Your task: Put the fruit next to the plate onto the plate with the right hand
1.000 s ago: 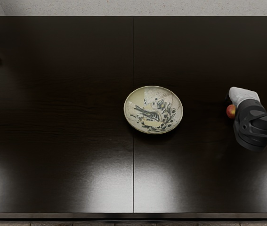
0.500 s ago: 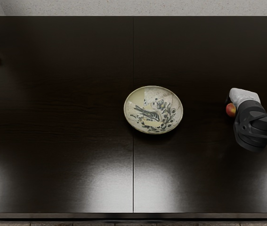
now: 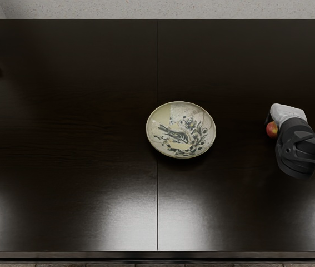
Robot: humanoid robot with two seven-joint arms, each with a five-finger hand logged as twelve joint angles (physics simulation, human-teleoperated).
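A dark, glossy wooden table (image 3: pixel 68 167) is shown, built of two panels joined along a thin seam down its middle. Pale light is reflected near its front edge. A cream plate (image 3: pixel 160 119), painted with dark blue plant motifs, is set near the centre, overlapping the seam but mostly to its right. A small red-and-yellow fruit (image 3: pixel 271 129) is seen well apart to the plate's right, partly covered.

No text, label, brand, number or sign is readable; the plate (image 3: pixel 160 115) midway across the tabletop (image 3: pixel 68 167) bears only a painted bird among leaves and flowers.
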